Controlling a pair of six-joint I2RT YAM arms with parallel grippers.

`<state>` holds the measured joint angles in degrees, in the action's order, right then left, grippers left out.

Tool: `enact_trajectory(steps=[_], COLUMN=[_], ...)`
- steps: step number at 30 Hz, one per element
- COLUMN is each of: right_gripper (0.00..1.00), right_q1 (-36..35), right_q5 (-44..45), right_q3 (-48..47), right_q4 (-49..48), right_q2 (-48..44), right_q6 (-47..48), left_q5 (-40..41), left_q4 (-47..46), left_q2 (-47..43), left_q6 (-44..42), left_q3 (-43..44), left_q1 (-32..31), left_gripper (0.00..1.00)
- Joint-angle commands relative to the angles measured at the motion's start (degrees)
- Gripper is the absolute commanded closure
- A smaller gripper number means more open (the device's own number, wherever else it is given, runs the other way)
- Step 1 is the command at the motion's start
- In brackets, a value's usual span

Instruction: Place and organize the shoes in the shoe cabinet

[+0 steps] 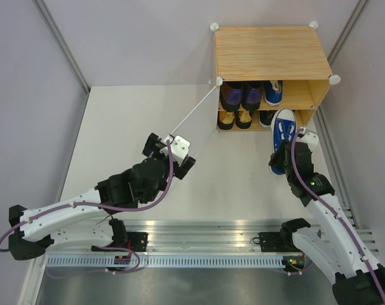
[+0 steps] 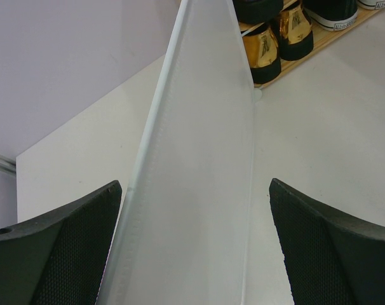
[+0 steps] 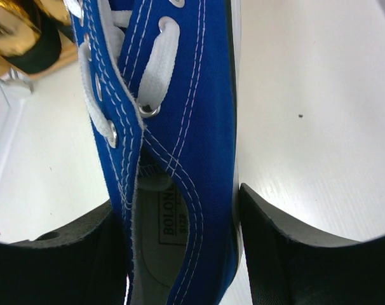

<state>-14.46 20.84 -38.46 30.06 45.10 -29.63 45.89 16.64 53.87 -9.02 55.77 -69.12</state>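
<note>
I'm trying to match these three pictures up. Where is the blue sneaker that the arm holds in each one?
Top view: the blue sneaker sits at right, before the cabinet's lower shelf, in the right gripper.
Left wrist view: not in it.
Right wrist view: the sneaker fills the middle, between the fingers.
Shared landmark: the gold shoes, seen in all three.

Shoe cabinet (image 1: 269, 51): light wood, far-right corner of table (image 1: 135, 127), white door (image 1: 195, 111) swung open to left. Upper shelf (image 1: 298, 98): dark purple pair (image 1: 242, 95) plus blue sneaker (image 1: 273, 92). Lower shelf (image 1: 305, 118): gold pair (image 1: 236, 119), black shoe (image 1: 266, 117) at rt. Second blue sneaker (image 1: 283, 127) just outside lower shelf, near table's rt edge, white toe toward cabinet.
</note>
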Motion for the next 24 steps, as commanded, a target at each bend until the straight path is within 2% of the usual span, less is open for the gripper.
enact_trajectory(steps=[1,8,15,24], right_gripper=[0.99,0.99,0.99,0.99], right_q1=[1.0,5.5,9.9,14.1], right_q5=[3.9,2.9,-2.9,-5.8], right_q3=[-3.9,-10.7,-15.0,-19.6], right_q4=[-1.4,-2.1,-6.6,-12.5], right_q2=[-2.1,1.1,9.0,18.6], right_q6=[1.4,4.5,6.6,9.1], left_q5=[-0.5,-0.9,-1.7,-2.4], left_q4=[-0.3,-0.1,0.0,0.0], left_q2=[-0.9,-1.7,-3.2,-4.4], left_q6=[0.5,0.5,0.8,1.2], left_q3=[2.0,2.1,2.4,2.3], left_q1=[0.2,0.2,0.2,0.2], left_gripper=[0.01,0.0,0.0,0.0])
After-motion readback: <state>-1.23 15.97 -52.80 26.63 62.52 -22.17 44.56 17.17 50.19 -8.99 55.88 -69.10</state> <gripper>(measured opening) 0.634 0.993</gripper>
